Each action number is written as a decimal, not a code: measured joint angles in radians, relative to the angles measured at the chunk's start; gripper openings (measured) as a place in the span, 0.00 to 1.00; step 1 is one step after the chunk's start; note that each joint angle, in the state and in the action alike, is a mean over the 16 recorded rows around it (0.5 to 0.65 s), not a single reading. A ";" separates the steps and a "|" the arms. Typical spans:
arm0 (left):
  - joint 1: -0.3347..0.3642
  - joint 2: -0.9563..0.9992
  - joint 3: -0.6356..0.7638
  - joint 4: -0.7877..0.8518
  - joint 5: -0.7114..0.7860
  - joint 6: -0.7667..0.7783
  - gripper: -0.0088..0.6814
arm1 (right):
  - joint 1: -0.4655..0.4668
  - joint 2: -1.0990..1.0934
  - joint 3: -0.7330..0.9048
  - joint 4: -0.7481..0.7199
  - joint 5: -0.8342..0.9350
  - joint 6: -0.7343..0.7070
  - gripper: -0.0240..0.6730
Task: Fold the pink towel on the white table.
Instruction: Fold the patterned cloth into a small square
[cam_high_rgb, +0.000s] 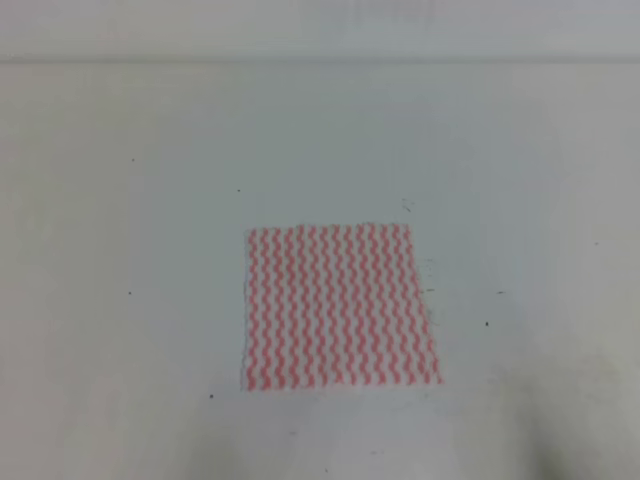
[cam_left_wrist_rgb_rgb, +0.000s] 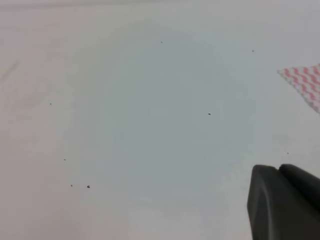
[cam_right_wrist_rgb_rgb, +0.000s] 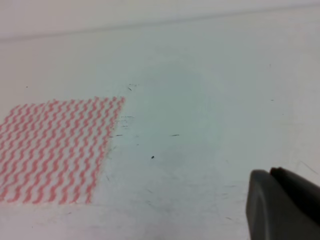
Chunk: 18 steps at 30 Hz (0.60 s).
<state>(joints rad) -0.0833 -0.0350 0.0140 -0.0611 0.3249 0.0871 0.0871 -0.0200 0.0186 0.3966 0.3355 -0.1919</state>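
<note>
Exterior high view: pink towel spread flat and unfolded on the white table, slightly toward 5 o'clock of centre; all four corners exposed, no crease yet, folding not begun; no arm or gripper visible here. Left wrist view: only one corner of the towel entering at 3 o'clock; dark body of the left gripper at 5 o'clock, well apart from the cloth, fingertips in frame, close together. Right wrist view: towel filling the 8 o'clock region, its far right corner toward 10 o'clock; right gripper at 5 o'clock, clear of the cloth, fingertips likewise close together. Probably thin, light, limp, prone to sliding or bunching on the smooth top; best pinched at two corners of one edge, low against the table.
</note>
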 joint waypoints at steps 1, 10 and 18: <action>0.000 0.004 -0.002 0.000 0.002 0.000 0.01 | 0.000 -0.001 0.001 0.001 0.000 0.000 0.01; 0.000 0.010 -0.004 -0.003 0.000 0.000 0.01 | 0.000 0.007 -0.005 0.013 0.003 0.000 0.01; 0.000 0.007 -0.004 -0.012 -0.035 -0.008 0.01 | 0.000 0.010 -0.008 0.029 0.004 0.000 0.01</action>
<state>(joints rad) -0.0832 -0.0275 0.0096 -0.0729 0.2894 0.0792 0.0873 -0.0100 0.0108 0.4253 0.3392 -0.1921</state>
